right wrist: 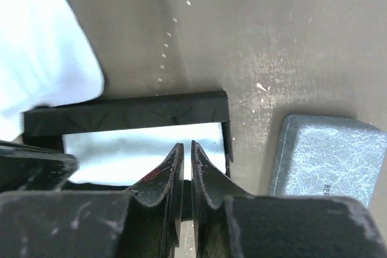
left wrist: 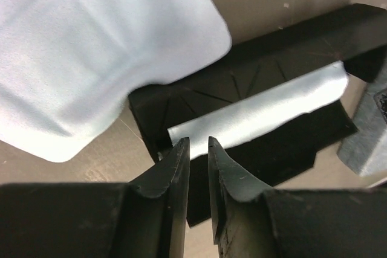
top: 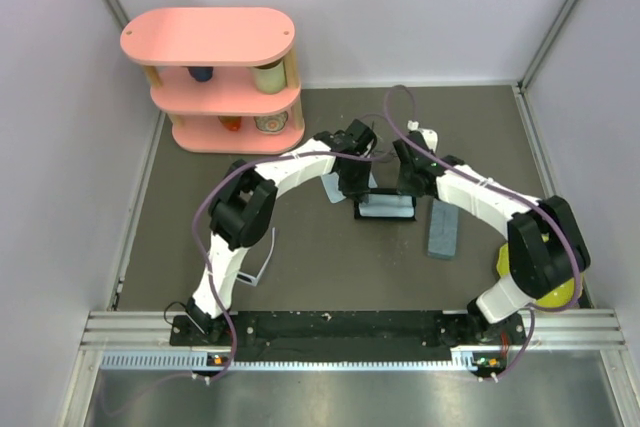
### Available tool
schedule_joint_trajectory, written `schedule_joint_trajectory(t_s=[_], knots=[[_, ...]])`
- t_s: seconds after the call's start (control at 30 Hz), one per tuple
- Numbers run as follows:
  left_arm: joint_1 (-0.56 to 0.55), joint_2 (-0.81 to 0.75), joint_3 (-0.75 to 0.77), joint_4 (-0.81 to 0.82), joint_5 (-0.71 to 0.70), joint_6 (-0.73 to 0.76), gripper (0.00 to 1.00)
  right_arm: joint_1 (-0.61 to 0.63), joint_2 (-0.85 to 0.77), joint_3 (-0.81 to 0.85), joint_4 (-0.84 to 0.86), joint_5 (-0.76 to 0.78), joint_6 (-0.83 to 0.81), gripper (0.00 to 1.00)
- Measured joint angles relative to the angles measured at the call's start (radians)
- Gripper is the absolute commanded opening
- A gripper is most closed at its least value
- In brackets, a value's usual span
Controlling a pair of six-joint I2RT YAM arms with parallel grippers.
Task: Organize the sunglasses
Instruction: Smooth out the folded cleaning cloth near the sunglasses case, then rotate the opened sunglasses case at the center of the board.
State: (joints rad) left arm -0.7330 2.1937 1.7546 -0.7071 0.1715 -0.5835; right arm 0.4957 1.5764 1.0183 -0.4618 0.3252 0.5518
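An open black case (top: pixel 385 219) lies mid-table with a light blue cloth (top: pixel 385 207) laid inside. It also shows in the left wrist view (left wrist: pixel 272 58) and the right wrist view (right wrist: pixel 133 112). My left gripper (top: pixel 355 192) hangs over its left end, jaws almost together and empty (left wrist: pixel 199 141). My right gripper (top: pixel 410 185) hangs over its right end, jaws almost together and empty (right wrist: pixel 183 145). A thin white frame (top: pixel 262 265), seemingly the white sunglasses, lies by the left arm, partly hidden. The wire-frame pair lies behind the black case, partly hidden.
A second light blue cloth (left wrist: pixel 91 46) lies just left of the black case. A shut grey-blue case (top: pixel 441 229) lies right of it. A pink shelf (top: pixel 215 67) with cups stands back left. A yellow object (top: pixel 545 287) sits under the right arm.
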Motion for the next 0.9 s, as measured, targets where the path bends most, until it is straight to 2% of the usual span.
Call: schedule_joint_trajectory(t_s=[0.07,0.2,0.33,0.6,0.73,0.9], knots=[[0.0,-0.019,0.0,0.001,0.018,0.007,0.26,0.0,-0.026,0.016,-0.002,-0.014,0.001,0.18],[0.01,-0.081,-0.023,0.028,0.047,0.007,0.27,-0.001,-0.014,0.061,-0.006,-0.028,-0.001,0.2],[0.055,-0.201,-0.135,0.08,0.071,0.003,0.27,-0.002,0.071,0.142,-0.007,-0.047,-0.002,0.2],[0.215,-0.379,-0.404,0.133,0.065,-0.007,0.29,-0.002,0.302,0.331,0.011,-0.134,-0.032,0.18],[0.264,-0.434,-0.497,0.136,0.054,-0.006,0.29,0.007,0.372,0.344,0.008,-0.187,-0.057,0.18],[0.287,-0.475,-0.537,0.14,0.053,0.008,0.29,0.046,0.381,0.318,0.007,-0.222,-0.092,0.15]])
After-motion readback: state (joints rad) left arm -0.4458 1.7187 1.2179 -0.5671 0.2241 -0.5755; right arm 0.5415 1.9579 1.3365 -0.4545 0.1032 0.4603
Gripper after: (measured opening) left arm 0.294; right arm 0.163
